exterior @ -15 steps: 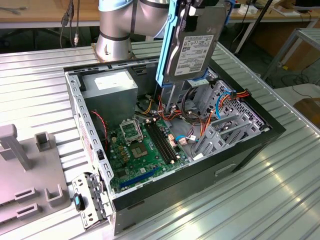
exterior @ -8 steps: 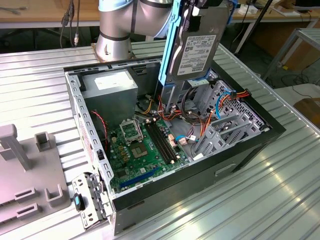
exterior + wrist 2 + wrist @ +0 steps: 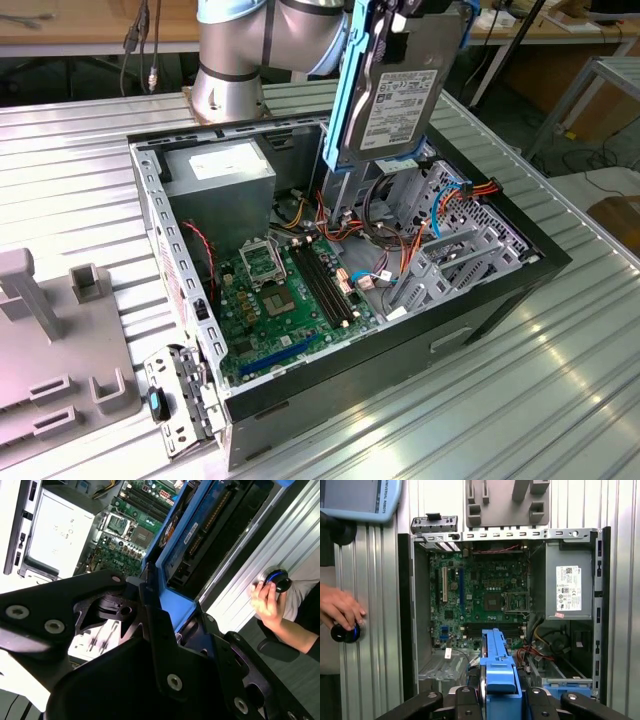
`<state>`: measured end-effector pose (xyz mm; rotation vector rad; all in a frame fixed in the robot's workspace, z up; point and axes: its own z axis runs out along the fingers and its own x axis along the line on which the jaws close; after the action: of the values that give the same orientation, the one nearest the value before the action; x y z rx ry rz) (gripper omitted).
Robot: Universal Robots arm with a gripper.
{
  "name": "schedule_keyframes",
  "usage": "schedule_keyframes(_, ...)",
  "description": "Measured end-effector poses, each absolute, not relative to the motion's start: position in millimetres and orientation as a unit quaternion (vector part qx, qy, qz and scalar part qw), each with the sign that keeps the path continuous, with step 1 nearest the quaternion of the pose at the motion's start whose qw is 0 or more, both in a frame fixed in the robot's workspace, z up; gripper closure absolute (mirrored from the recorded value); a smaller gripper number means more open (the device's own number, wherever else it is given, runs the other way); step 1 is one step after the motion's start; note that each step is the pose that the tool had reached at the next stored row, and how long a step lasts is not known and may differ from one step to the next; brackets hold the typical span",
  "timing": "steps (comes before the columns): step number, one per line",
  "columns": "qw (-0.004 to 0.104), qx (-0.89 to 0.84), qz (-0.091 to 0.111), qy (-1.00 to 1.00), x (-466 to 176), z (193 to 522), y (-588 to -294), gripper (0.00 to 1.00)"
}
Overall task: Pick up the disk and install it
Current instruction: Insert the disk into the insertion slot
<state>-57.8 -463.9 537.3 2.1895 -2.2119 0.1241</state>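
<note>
The disk, a dark grey drive in a bright blue caddy rail, hangs upright on edge above the back of the open computer case. My gripper is shut on it; in both wrist views the black fingers clamp the blue rail from either side. The disk's lower edge hovers just above the grey drive cage and its orange and blue cables. In the first wrist view the blue rail points toward the motherboard.
A silver power supply sits in the case's far corner. A grey plastic fixture lies on the ribbed metal table at the exterior view's left. A person's hand rests on a blue knob beside the case.
</note>
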Motion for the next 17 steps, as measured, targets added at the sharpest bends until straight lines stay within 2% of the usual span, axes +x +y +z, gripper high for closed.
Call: schedule_keyframes(17, 0.013, 0.703, 0.040, -0.710, -39, 536, -466, 0.63)
